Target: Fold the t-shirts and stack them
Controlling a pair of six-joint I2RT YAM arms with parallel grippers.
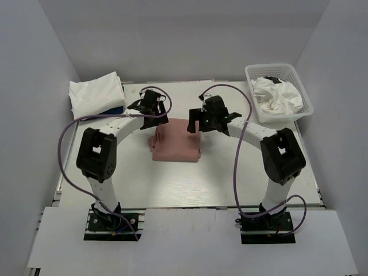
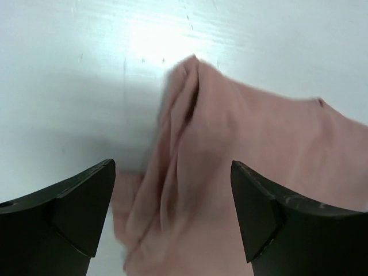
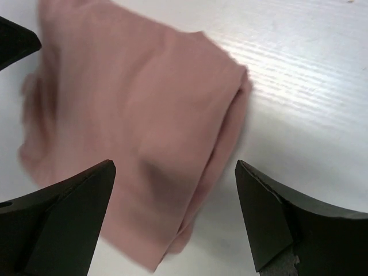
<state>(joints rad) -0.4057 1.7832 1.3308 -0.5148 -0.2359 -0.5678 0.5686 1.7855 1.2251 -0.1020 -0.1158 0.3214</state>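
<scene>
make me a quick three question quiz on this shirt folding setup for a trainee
1. True or false: the left gripper and the right gripper are both open.
2. Where is the pink t-shirt? A in a basket; B on the table, below the grippers; C draped over an arm.
3. Fill in: the crumpled white shirts lie in the ____.
Key: 1 true; 2 B; 3 basket.
</scene>
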